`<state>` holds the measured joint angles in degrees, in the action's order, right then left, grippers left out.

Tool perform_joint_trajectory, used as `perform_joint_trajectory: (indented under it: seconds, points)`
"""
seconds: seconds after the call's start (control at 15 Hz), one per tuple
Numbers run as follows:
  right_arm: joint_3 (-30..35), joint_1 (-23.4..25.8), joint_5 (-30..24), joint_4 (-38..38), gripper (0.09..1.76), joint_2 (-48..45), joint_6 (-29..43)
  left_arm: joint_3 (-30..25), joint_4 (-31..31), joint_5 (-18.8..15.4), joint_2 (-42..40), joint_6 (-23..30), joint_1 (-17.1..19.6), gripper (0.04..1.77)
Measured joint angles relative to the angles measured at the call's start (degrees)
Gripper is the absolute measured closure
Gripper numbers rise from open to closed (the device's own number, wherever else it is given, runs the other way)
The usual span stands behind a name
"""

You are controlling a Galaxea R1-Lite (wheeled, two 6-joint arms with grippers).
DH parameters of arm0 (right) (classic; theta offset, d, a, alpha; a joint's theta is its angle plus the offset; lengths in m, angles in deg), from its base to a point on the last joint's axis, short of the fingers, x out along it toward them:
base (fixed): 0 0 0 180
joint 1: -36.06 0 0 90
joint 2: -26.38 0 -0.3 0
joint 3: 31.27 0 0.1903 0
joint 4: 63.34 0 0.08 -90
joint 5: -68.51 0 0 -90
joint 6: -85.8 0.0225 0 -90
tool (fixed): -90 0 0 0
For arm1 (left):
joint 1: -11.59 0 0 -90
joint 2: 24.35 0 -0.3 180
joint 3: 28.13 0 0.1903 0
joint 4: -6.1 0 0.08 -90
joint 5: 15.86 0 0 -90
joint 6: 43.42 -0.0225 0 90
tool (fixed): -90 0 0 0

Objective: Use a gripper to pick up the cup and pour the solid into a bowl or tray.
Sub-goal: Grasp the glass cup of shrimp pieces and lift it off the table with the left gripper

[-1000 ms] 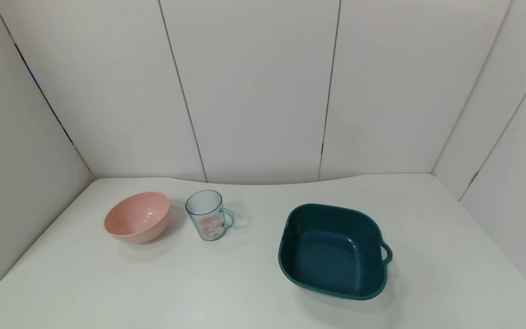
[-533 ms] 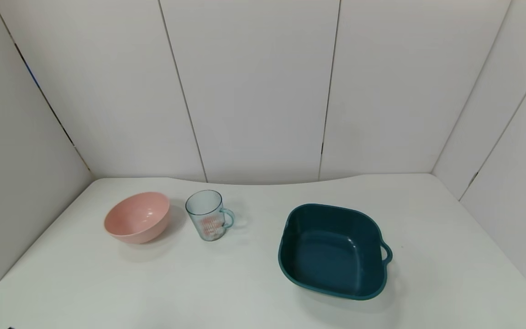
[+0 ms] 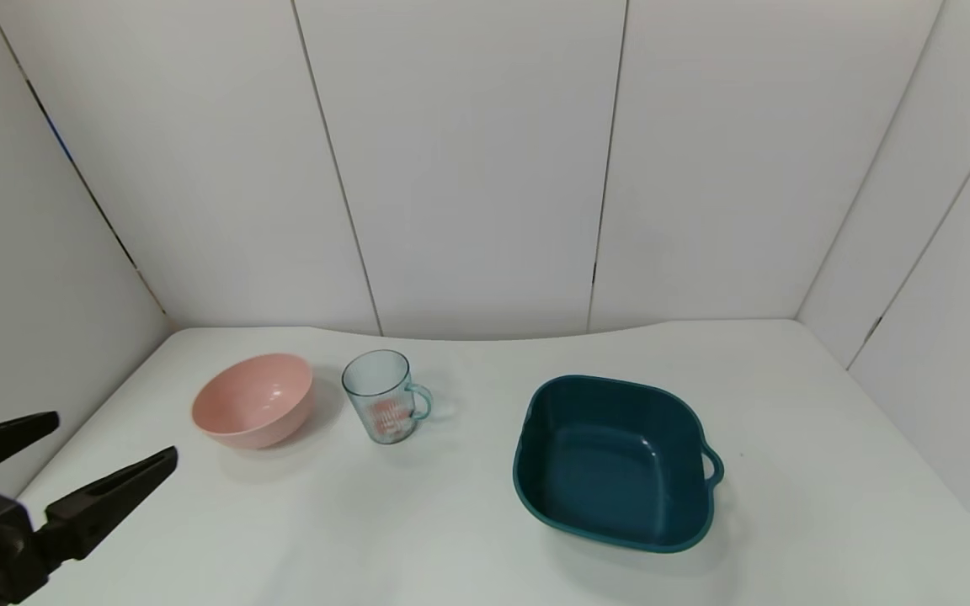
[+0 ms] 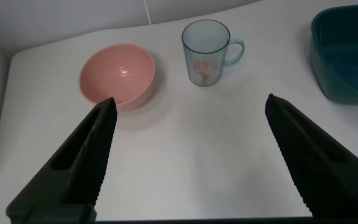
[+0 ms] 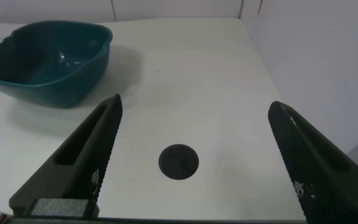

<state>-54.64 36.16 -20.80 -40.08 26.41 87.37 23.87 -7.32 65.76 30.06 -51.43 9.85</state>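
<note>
The pale-blue ribbed cup [image 3: 384, 396] stands upright on the white table, handle toward the teal tray, with pink-red and whitish solid [image 3: 388, 417] in its bottom. It also shows in the left wrist view [image 4: 207, 51]. The pink bowl [image 3: 253, 399] sits just left of it, empty, and shows in the left wrist view [image 4: 117, 73]. My left gripper [image 3: 110, 438] is open and empty at the near left corner, well short of bowl and cup; in its wrist view the gripper [image 4: 191, 115] frames bare table. My right gripper [image 5: 194, 118] is open and empty, out of the head view.
A dark teal squarish tray [image 3: 617, 461] with a side handle sits right of the cup, empty; it shows in the right wrist view [image 5: 48, 59]. A round black hole [image 5: 178, 162] lies in the table under the right gripper. White walls enclose the table.
My left gripper has come into the head view at the lower left, open. The cup, bowl and tray have not moved.
</note>
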Motion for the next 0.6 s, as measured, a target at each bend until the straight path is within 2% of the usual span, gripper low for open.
perform_joint_trajectory:
  seconds: [0.2, 0.6]
  points:
    - [0.00, 0.00, 0.02, 0.01, 0.14, 0.00, -0.01, 0.49, 3.94, -4.05, 9.34, 0.00, -0.16, 0.09]
    - [0.00, 0.00, 0.02, 0.00, 0.14, 0.00, 0.00, -1.07, 18.49, -5.05, 26.82, 0.55, -1.65, 0.09]
